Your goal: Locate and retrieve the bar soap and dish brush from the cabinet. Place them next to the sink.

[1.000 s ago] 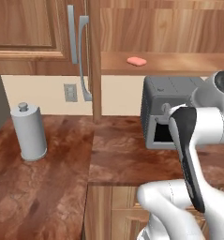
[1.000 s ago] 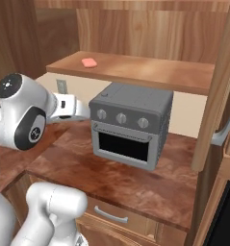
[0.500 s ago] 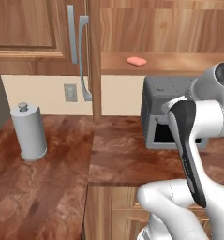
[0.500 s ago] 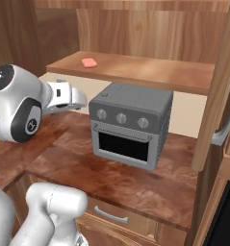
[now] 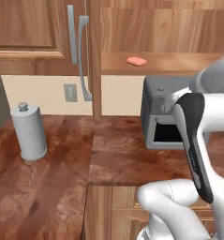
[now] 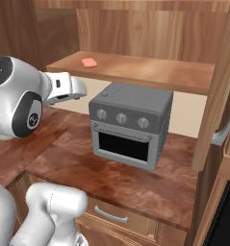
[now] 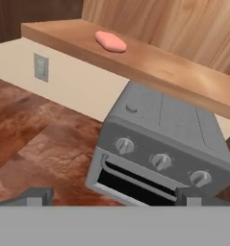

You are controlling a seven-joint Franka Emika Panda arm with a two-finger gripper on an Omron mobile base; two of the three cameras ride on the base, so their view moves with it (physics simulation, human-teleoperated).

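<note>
Hand view is showing you the bar soap point(image 7: 110, 41) lying unretrieved on the cabinet point(image 7: 193, 81) shelf; gripper point(image 7: 111, 196) is gaping, holding nothing.

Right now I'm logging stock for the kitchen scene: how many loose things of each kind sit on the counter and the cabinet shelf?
Bar soap: 1, on the shelf
Toaster oven: 1, on the counter
Paper towel holder: 1, on the counter
Total: 3

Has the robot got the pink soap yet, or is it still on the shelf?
Not yet. Done: the cabinet is open. In hand: nothing; the gripper is open and empty, facing the toaster oven. Left: grab the bar soap from the shelf, find the brush, carry both to the sink.
</note>
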